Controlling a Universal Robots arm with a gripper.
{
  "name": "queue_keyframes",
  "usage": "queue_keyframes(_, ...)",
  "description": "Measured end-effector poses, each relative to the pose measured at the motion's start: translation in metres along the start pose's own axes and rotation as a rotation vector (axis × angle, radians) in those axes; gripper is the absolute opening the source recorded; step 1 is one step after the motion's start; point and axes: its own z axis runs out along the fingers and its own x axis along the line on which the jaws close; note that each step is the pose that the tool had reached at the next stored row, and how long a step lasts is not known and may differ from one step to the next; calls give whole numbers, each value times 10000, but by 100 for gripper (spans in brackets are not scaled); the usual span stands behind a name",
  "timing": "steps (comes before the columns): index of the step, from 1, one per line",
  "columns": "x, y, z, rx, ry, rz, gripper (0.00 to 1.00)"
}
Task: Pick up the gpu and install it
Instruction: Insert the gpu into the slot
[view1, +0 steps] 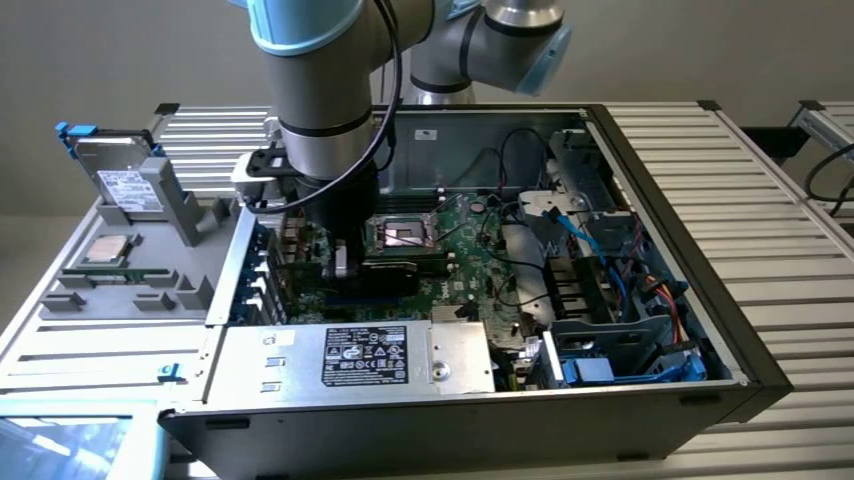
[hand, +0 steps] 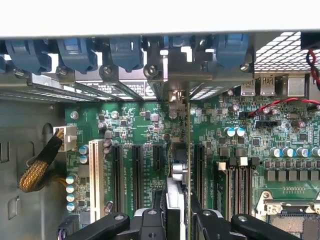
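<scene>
Grey parts tray (view1: 80, 330) sits at the exterior view's left, drive (view1: 127, 180) and processor chip (view1: 107, 250) resting on it. Further right, the gripper (hand: 175, 212) reaches down into the open computer case (view1: 721, 300), fingers (hand: 212, 222) clamped on the gpu (hand: 176, 185), standing edge-on over the motherboard (hand: 135, 130) slots.

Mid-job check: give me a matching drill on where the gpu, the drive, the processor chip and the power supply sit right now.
Things:
1. gpu
2. silver drive
3. processor chip
4. power supply

Places:
A. lying flat on the grey tray, outside the case
B. inside the case, against its near wall
C. clamped edge-on in the gripper, over the motherboard slots
D. propped up at the tray's far end

Pairs: 1-C, 2-D, 3-A, 4-B
</scene>
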Motion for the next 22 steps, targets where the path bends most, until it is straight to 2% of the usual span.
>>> queue_keyframes(1, 7, 0, 1, -2, -25, -2, 29)
queue_keyframes(2, 20, -5, 2, -14, -81, -2, 29)
queue_keyframes(3, 22, -7, 2, -22, -100, -3, 29)
queue_keyframes(10, 21, -4, 5, -19, -100, 1, 29)
queue_keyframes(12, 39, -4, 7, -18, -151, 2, 29)
queue_keyframes(18, 40, -3, 7, -20, -149, 3, 29)
queue_keyframes(20, 55, -4, 9, -20, -186, 3, 29)
queue_keyframes(22, 56, -4, 9, -20, -187, 4, 29)
